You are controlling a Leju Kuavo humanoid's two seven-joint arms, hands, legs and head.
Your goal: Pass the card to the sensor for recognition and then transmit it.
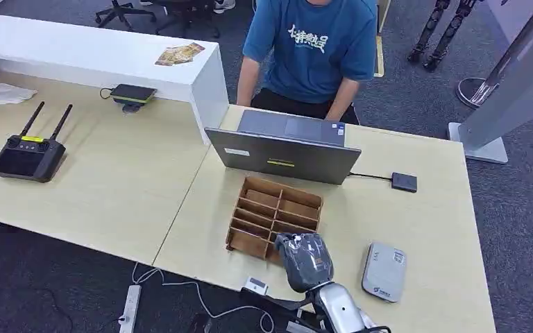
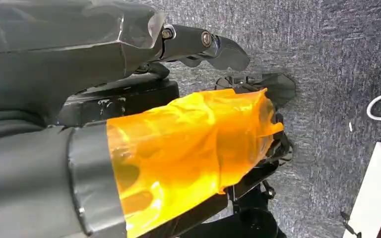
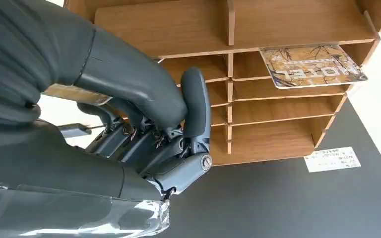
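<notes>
While the right hand (image 1: 304,260) hovers at the near edge of the wooden organizer (image 1: 275,216), its fingers (image 3: 149,144) are curled inward with nothing between them, so the card (image 3: 311,65) is not yet taken. From the right wrist view, that card, printed with a branch pattern, lies in one of the organizer's slots on the far side of the divider from the hand, with one end jutting past the slot's front edge. The left hand (image 2: 198,44) hangs beside the body over the carpet, its thumb wrapped in orange film; whether that hand is closed I cannot tell, though nothing appears in it.

To do this pick well, I judge the hand should open before moving in, approach the card's protruding end square to the slot, and pinch it flat between thumb and finger without nudging the thin dividers. The card looks light and slippery, so a grip near its exposed end seems safest.

Some way from the hand on the table sits the black sensor pad (image 1: 384,271), likely the next stop. Beyond the organizer stands a laptop (image 1: 284,146), and behind it a person in a blue shirt (image 1: 310,41).
</notes>
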